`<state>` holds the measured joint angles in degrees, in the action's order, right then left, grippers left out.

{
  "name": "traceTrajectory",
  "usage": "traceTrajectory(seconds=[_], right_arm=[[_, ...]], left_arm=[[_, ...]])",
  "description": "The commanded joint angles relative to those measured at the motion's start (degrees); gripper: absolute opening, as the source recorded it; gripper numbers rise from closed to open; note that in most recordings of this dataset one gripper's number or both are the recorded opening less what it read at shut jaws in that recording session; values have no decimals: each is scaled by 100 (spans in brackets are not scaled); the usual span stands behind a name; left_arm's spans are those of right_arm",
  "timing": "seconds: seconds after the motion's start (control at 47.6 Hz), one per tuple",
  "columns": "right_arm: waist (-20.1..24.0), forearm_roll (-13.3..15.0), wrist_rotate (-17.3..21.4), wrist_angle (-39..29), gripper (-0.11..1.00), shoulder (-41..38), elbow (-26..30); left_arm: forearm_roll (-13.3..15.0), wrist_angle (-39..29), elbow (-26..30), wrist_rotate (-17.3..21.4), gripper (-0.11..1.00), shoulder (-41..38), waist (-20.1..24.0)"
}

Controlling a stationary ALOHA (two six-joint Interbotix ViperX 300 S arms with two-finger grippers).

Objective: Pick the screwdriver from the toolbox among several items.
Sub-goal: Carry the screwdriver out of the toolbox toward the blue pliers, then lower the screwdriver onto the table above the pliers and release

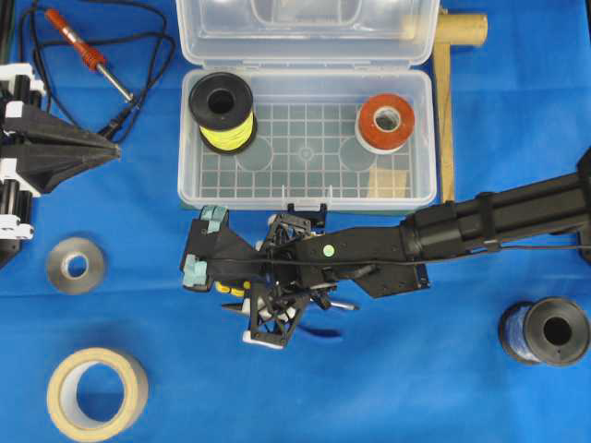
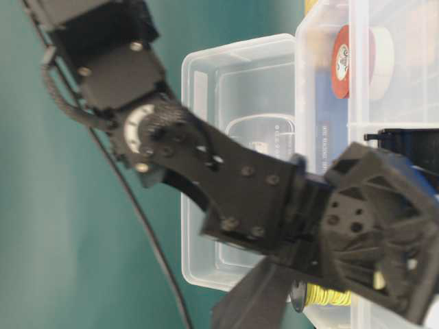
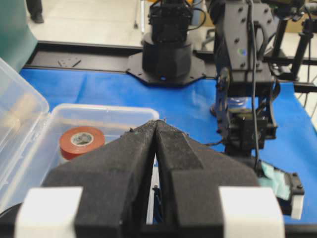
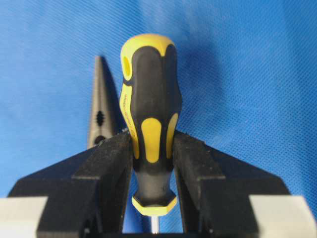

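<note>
While the right gripper (image 4: 152,163) pinches the screwdriver (image 4: 148,129) between its two black pads, the handle lies nearly level, across the way the gripper points: the rounded yellow butt shows at the top of the wrist view, and a sliver of shaft shows at the bottom. The pads bear on the lower waist of the handle, one on each side, so the grip is across the tool's width and not along it.

Just beyond the left pad in that view, dark plier jaws (image 4: 100,111) lie on the blue cloth (image 4: 247,74), roughly parallel to the handle and close to it, though whether they touch it I cannot tell.

From overhead, the right gripper (image 1: 270,309) sits in front of the toolbox (image 1: 425,138), outside its front wall, with bits of yellow handle (image 1: 227,288) peeking from under the arm. So the screwdriver is already out of the box and, in my judgement, the pick is essentially made; what remains turns on lifting or carrying it along its long axis without snagging the pliers.

Inside the box remain a yellow spool (image 1: 222,113) and a red tape roll (image 1: 385,122).

The left gripper (image 1: 115,152) is parked at the table's edge, well apart, its pads pressed together on nothing; the right arm is plainly the nearer one.
</note>
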<state>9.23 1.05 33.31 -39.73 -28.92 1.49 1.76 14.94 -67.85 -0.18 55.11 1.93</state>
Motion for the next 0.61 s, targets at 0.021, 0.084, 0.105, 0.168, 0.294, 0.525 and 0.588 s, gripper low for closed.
traceTrajectory(seconds=[0.021, 0.084, 0.105, 0.168, 0.294, 0.525, 0.588], right_arm=[[-9, -9, 18, 44, 26, 132, 149], [-9, -9, 44, 0, 26, 132, 149], [-9, -9, 44, -18, 26, 141, 149], [-18, -9, 53, -105, 26, 141, 158], [-18, 26, 44, -343, 46, 290, 149], [132, 527, 44, -536, 73, 1292, -70], [193, 747, 44, -580, 71, 1652, -193]], left_arm=[[9, 9, 35, -9, 0, -18, 18], [9, -26, 35, -9, 0, 0, 18], [9, -35, 35, -9, 0, 9, 18], [9, -53, 35, -9, 0, 18, 18], [18, -105, 35, -9, 0, 70, 18], [9, -185, 35, -9, 0, 167, 18], [9, -202, 44, -18, 0, 193, 18]])
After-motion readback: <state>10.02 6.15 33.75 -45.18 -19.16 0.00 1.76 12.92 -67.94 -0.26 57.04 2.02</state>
